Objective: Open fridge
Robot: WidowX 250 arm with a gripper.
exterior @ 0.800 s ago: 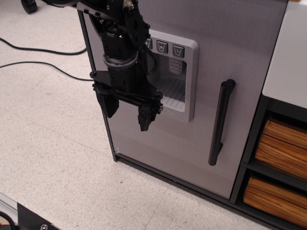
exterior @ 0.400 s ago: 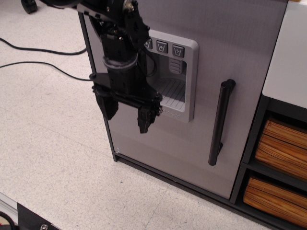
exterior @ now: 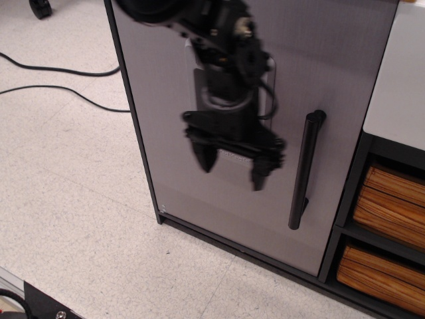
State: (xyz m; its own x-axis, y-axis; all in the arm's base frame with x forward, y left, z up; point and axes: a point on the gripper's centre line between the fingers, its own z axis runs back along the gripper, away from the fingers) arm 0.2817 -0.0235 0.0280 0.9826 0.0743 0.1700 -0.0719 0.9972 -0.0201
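Observation:
The fridge [exterior: 166, 113] stands with its flat grey door shut inside a black frame. Its black vertical bar handle [exterior: 306, 169] is at the door's right side. My black gripper [exterior: 232, 165] hangs in front of the door, open, with one finger [exterior: 205, 155] at left and the other finger [exterior: 259, 171] at right, empty. It is just left of the handle and not touching it. The arm hides most of the grey dispenser recess [exterior: 269, 73]. The image of the arm is motion-blurred.
A black shelf unit with wood-grain drawers [exterior: 388, 199] stands right of the fridge, under a white top [exterior: 402, 86]. Black cables [exterior: 60, 90] lie on the speckled floor at left. A dark object [exterior: 40, 302] sits at the bottom left corner.
The arm has swung right across the door, from the left edge to just left of the handle, now covering the dispenser. The jaws stay open. The door has not moved.

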